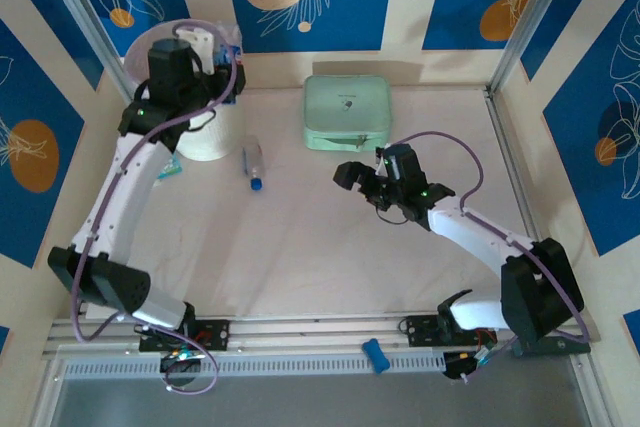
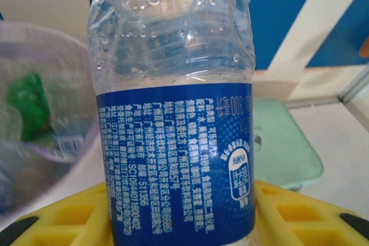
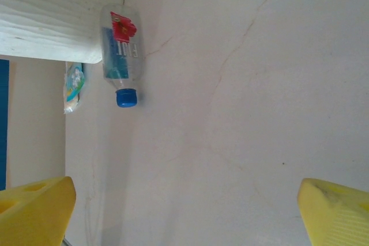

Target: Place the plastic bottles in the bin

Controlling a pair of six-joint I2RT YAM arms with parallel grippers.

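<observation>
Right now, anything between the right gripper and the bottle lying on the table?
Nothing visible. The right gripper is open, with bare table between it and the bottle, which lies beside the bin, cap toward the front rail.

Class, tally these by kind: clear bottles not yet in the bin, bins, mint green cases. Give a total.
Clear bottles not in the bin: 2 (one in the left gripper, one lying down)
Bin: 1
Mint green case: 1
Total: 4

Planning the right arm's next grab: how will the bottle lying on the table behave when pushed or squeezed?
The bottle lies on its round side, so a push would probably roll it. It looks clear and empty, so likely light. Its thin walls may dent when squeezed.
</observation>
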